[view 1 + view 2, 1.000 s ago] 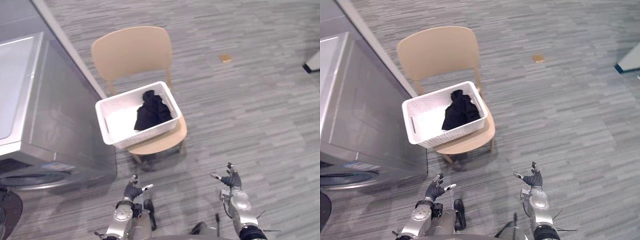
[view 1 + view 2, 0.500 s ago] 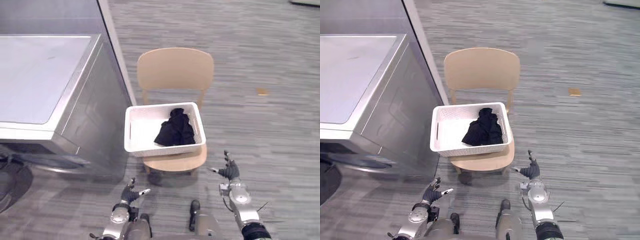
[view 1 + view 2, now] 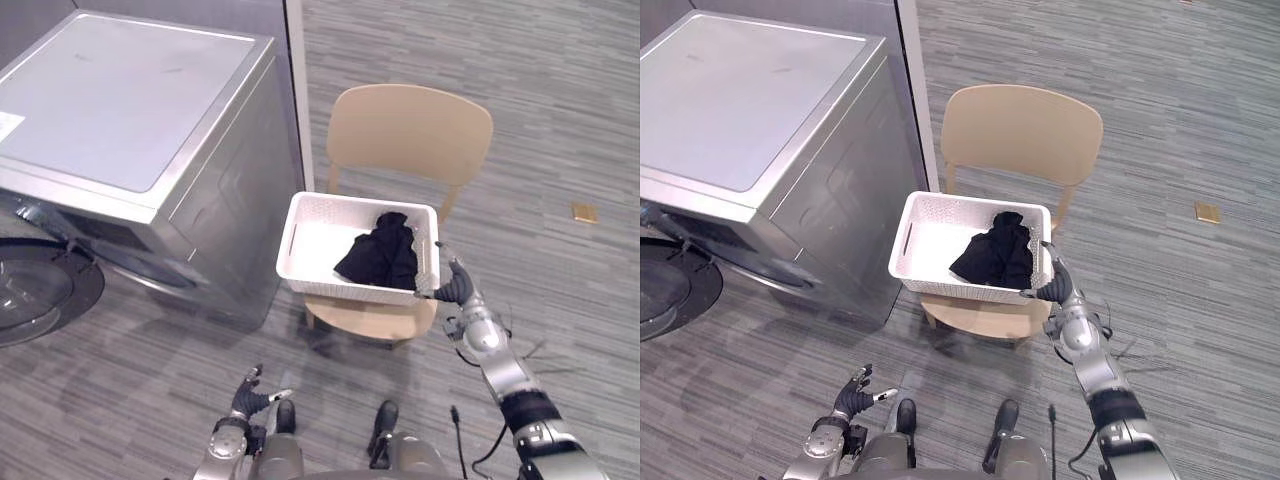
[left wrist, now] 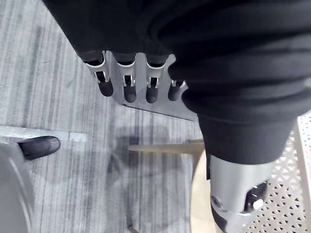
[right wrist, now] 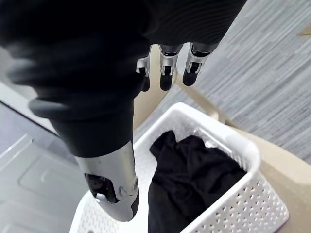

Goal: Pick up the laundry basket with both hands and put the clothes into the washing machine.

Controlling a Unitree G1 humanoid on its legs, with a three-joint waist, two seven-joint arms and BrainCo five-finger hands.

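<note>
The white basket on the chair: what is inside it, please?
Inside the white basket lies one heap of black clothes, toward the robot's right; the rest of the bottom is bare. What lies under the heap is covered.

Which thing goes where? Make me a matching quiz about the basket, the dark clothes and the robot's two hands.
1 laundry basket
2 black clothes
3 right hand
4 left hand

a low by the floor, apart from the basket
b on the chair seat
c beside the basket's right end
d inside the basket

Pairs: 1-b, 2-d, 3-c, 4-a
</note>
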